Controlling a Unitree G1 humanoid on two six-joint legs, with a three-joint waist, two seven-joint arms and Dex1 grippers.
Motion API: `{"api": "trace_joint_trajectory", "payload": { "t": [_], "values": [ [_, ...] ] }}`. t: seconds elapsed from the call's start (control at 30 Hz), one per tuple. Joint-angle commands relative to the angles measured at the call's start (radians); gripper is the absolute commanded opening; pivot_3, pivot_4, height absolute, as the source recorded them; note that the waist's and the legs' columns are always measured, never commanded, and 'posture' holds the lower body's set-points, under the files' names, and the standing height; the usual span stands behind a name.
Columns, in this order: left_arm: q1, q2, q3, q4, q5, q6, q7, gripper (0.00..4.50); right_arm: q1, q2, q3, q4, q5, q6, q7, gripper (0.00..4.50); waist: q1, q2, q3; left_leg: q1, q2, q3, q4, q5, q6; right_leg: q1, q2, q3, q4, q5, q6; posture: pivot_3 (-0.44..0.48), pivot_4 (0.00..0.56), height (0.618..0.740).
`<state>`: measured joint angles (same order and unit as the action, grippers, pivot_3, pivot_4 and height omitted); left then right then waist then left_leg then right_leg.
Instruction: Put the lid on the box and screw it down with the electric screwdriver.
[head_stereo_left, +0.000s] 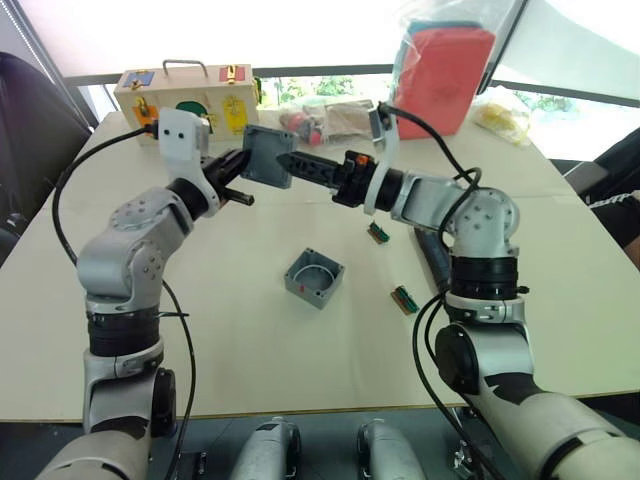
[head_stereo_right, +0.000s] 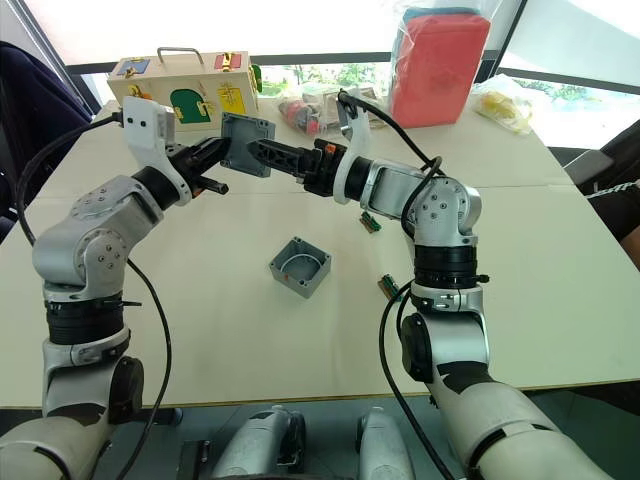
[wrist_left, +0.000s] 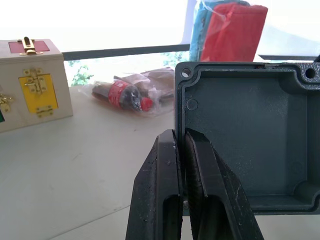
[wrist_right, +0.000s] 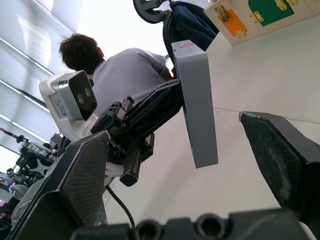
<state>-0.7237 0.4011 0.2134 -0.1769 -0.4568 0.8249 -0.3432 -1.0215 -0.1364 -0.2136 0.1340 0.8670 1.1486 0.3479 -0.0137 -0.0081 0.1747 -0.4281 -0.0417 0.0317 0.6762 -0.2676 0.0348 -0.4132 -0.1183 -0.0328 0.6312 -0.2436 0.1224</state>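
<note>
— What do the hands hold?
— Left hand (head_stereo_left: 240, 178) pinches the lid (head_stereo_left: 267, 157) by its rim, upright above the desk (head_stereo_left: 560, 300); right hand (head_stereo_left: 290, 162) gapes around it.
— And the box?
— One box (head_stereo_left: 314, 278), at the lid's 6 o'clock.

Lid (head_stereo_left: 266, 156) held above table (head_stereo_left: 240, 350), box (head_stereo_left: 314, 278) below, wooden case (head_stereo_left: 185, 98) behind
</note>
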Motion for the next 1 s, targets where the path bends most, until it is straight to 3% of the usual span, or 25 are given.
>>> {"api": "trace_joint_trajectory", "payload": {
  "t": [0.03,0.1,0.2,0.53,0.73,0.77,0.8,0.93,1.0],
  "values": [
    [-0.017,-0.003,0.007,-0.060,-0.027,-0.013,0.000,0.11,-0.009,0.009,0.003,-0.024,-0.003,-0.032,0.005,4.50,0.000,0.000,0.000,0.000,0.000,0.000,0.000,0.000,0.000,0.000,0.000,0.000,0.000,0.000,0.000,0.000,0.150,0.740],
    [-0.014,-0.009,0.008,-0.069,-0.039,-0.006,0.002,0.11,-0.005,0.009,0.010,-0.027,-0.007,-0.040,0.008,4.50,0.000,0.000,0.000,0.000,0.000,0.000,0.000,0.000,0.000,0.000,0.000,0.000,0.000,0.000,0.000,0.000,0.150,0.740],
    [-0.012,-0.016,0.009,-0.084,-0.054,0.007,0.005,0.00,0.004,0.007,0.018,-0.024,-0.018,-0.056,0.010,3.92,0.000,0.000,0.000,0.000,0.000,0.000,0.000,0.000,0.000,0.000,0.000,0.000,0.000,0.000,0.000,0.000,0.150,0.740],
    [-0.012,-0.007,0.008,-0.083,-0.076,0.015,0.008,0.00,0.011,0.021,0.008,-0.021,-0.025,-0.090,0.006,0.20,0.000,0.001,0.000,0.000,0.000,0.000,-0.001,0.000,0.000,0.000,0.000,0.000,0.000,0.000,0.000,0.000,0.150,0.740],
    [-0.005,0.008,0.008,-0.071,-0.083,0.018,-0.012,0.00,0.007,0.022,-0.004,-0.022,-0.013,-0.084,0.004,0.20,-0.001,0.000,0.000,0.000,0.000,0.000,-0.001,0.000,0.000,0.000,0.000,0.000,0.000,0.000,0.000,0.000,0.150,0.740],
    [-0.002,0.015,0.007,-0.070,-0.088,0.021,-0.025,0.66,0.012,0.022,-0.006,-0.026,-0.009,-0.081,0.004,0.20,0.000,0.001,0.000,0.000,0.000,0.000,-0.001,0.000,0.000,0.000,0.000,0.000,0.000,0.000,0.000,0.000,0.150,0.740],
    [0.000,0.020,0.006,-0.069,-0.091,0.023,-0.034,0.84,0.015,0.022,-0.007,-0.030,-0.007,-0.079,0.004,0.20,-0.001,0.000,0.000,0.000,0.000,0.000,-0.001,0.000,0.000,0.000,0.000,0.000,0.000,0.000,0.000,0.000,0.150,0.740],
    [0.004,0.040,0.030,-0.078,-0.135,0.039,-0.064,2.34,0.027,0.023,-0.006,-0.044,-0.001,-0.080,0.005,0.20,-0.001,0.000,0.000,0.000,0.000,0.000,-0.002,0.000,0.000,0.000,0.000,0.000,-0.001,0.000,0.000,0.000,0.150,0.740],
    [0.017,0.085,0.102,-0.111,-0.259,0.135,-0.113,3.25,0.037,0.020,-0.003,-0.060,-0.012,-0.107,0.004,0.20,-0.003,0.001,0.000,0.000,0.000,0.000,-0.002,0.000,0.000,0.000,0.000,0.000,-0.001,0.000,0.000,0.000,0.150,0.740]
  ]
}}
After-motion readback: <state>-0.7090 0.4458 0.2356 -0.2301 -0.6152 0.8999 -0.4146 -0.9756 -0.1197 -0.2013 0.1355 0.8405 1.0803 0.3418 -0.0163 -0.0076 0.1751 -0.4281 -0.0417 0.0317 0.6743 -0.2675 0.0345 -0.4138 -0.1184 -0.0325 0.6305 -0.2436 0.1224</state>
